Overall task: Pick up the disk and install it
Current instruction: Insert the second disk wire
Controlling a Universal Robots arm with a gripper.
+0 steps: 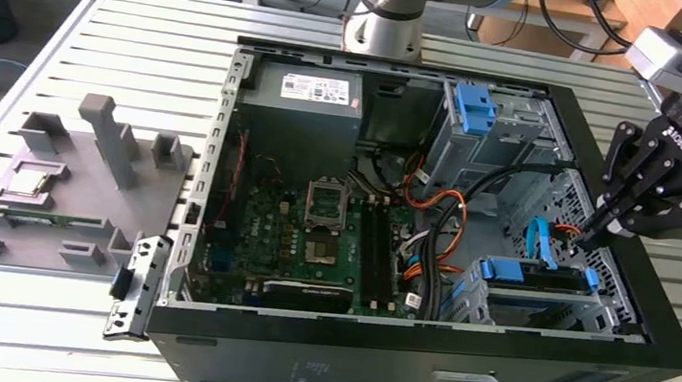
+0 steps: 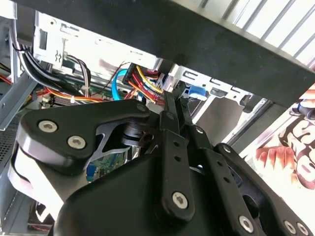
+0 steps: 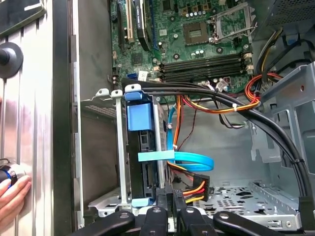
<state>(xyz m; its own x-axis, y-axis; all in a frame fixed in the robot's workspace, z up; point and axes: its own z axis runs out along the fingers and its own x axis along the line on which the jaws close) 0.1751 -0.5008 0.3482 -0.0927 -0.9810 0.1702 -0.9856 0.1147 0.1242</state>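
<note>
The disk (image 1: 539,275) sits in the metal drive cage (image 1: 478,301) at the case's front corner, on the exterior view's right, its blue bracket showing on top. In the first wrist view the disk (image 3: 140,117) stands edge-on between the cage rails. A light blue data cable (image 3: 189,158) and a red, yellow and black power plug (image 3: 195,189) lie beside it. My gripper (image 1: 594,235) hangs just beyond the cage, by the case's side wall. Its fingers (image 2: 173,105) are pressed together with nothing between them. In the first wrist view the gripper (image 3: 169,194) is next to the disk's lower end.
The open black computer case (image 1: 424,364) holds a motherboard (image 1: 310,231), a power supply (image 1: 303,90) and an upper bay with a blue clip (image 1: 473,103). Cable bundles (image 3: 231,105) cross the bay. A grey fixture (image 1: 72,184) lies on the exterior view's left. A hand (image 3: 12,195) rests outside the case wall.
</note>
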